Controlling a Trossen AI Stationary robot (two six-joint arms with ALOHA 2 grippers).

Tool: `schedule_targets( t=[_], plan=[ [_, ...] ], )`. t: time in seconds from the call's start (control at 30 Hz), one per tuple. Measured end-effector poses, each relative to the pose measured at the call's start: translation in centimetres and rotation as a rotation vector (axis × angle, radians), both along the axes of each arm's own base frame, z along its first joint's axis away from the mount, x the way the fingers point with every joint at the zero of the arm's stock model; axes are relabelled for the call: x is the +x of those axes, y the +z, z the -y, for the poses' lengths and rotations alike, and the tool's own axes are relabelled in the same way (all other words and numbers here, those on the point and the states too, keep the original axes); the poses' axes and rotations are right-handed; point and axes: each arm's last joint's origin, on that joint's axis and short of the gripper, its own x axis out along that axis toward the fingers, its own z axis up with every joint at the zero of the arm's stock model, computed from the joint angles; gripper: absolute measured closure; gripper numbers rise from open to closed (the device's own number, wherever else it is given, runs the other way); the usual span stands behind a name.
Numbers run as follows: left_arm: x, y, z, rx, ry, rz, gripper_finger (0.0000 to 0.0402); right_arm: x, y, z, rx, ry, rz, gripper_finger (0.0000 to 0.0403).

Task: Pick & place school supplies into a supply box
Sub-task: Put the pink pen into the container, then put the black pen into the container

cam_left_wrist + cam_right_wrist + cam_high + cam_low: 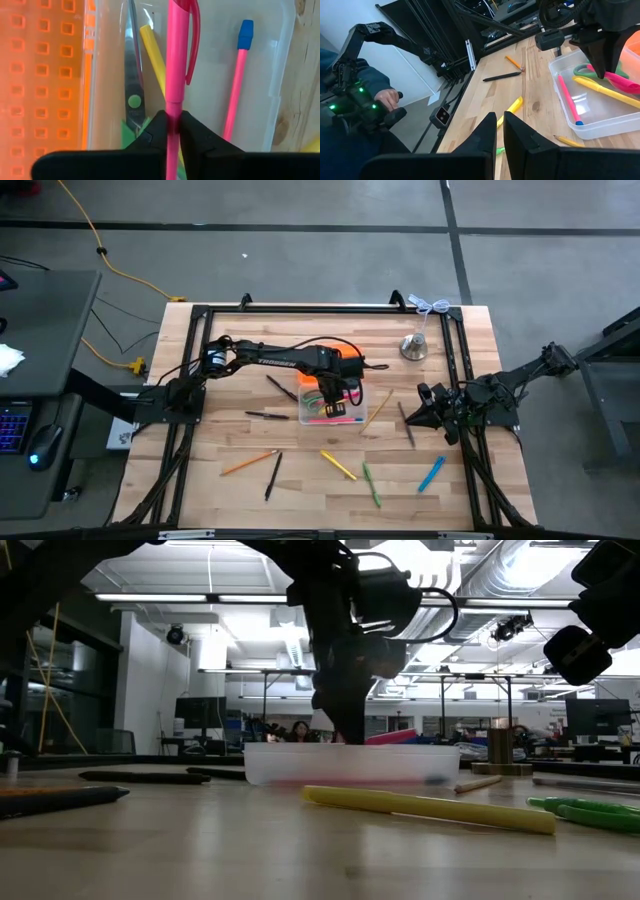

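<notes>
Supplies first: the small clear rectangular plastic supply box [333, 412] with its bright orange hinged lid [45, 75] flipped open sits mid-counter, and inside it you can see a yellow marker [154, 55], the little green-handled scissors [133, 107] and a thin pink pencil with a blue eraser tip [236, 80]. The left hand [173, 131] is right over the box, its fingers pinching a pink pen with a clip [176, 60] that runs lengthwise along the box.

Around the box on the light wooden counter [220, 450] things are scattered but not crowded: a long yellow marker [430, 808] lies just in front of it, a green pen [371, 484] and a blue marker [431, 473] lie closer to the front edge, an orange pencil [249, 463] and black pens [272, 477] on the left part. A silver metal bell [414, 347] stands near the back right corner.

The right hand [499, 131] waits by the counter's right edge, well apart from the box, fingers pressed together on nothing.
</notes>
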Motion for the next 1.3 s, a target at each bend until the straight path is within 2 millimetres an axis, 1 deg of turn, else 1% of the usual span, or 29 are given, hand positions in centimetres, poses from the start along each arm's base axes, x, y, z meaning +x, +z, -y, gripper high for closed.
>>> schedule_targets(
  t=[0.13,0.23,0.7,1.07,1.3],
  plan=[
    [0.0,0.0,0.0,0.000,-0.001,0.000,0.0312,0.0,0.0,0.0,0.000,0.000,0.000,0.0391],
    [0.0,0.0,0.0,0.000,-0.002,0.000,0.0301,0.0,0.0,0.0,0.000,0.000,0.000,0.0391],
    [-0.1,0.0,0.0,0.005,0.003,-0.009,0.0298,0.0,0.0,0.0,0.000,0.000,0.000,0.0391],
    [-0.6,2.8,0.0,-0.007,-0.001,-0.071,0.0298,0.0,0.0,0.0,0.000,0.000,0.000,0.0391],
    [-0.7,3.9,0.1,-0.014,0.025,-0.090,0.0298,0.0,0.0,0.0,0.000,0.000,0.000,0.0391]
  ],
)
